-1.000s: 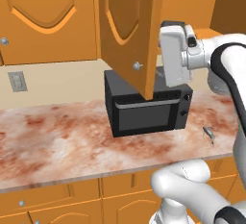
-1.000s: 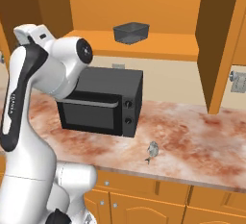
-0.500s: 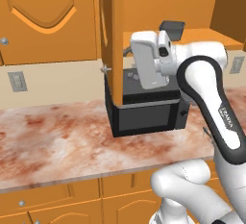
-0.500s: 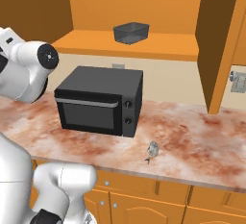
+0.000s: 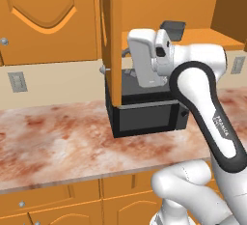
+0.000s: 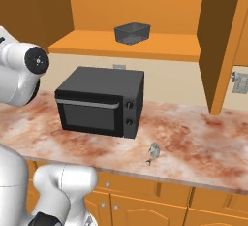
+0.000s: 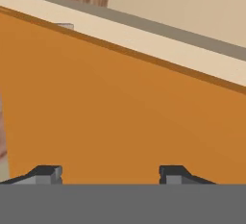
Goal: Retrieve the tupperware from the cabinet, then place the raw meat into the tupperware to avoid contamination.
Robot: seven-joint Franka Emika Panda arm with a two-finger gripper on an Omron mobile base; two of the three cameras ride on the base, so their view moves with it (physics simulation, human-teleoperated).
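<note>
Up top, tupperware (image 6: 132, 32) sits on open cabinet (image 6: 145, 45) shelf, upper centre of right base frame, nothing visible inside. Tool (image 7: 109, 172) in hand frame: tips spread apart, nothing between them, plain orange panel close ahead. Tupperware well apart from tool. Microwave (image 6: 100, 101) on table (image 6: 193, 147) below shelf. Small grey object (image 6: 153, 152) on table, lower centre-right.

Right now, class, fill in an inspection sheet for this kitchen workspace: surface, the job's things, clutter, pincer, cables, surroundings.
Surface: marbled reddish counter, no spills seen.
Job's things: tupperware sits on the open cabinet shelf; raw meat not identified.
Clutter: small grey object on the counter before the microwave.
Pincer: pincer fingers apart, nothing between them, facing an orange panel.
Cables: nothing seen.
Surroundings: wall outlet, drawer fronts below.
</note>
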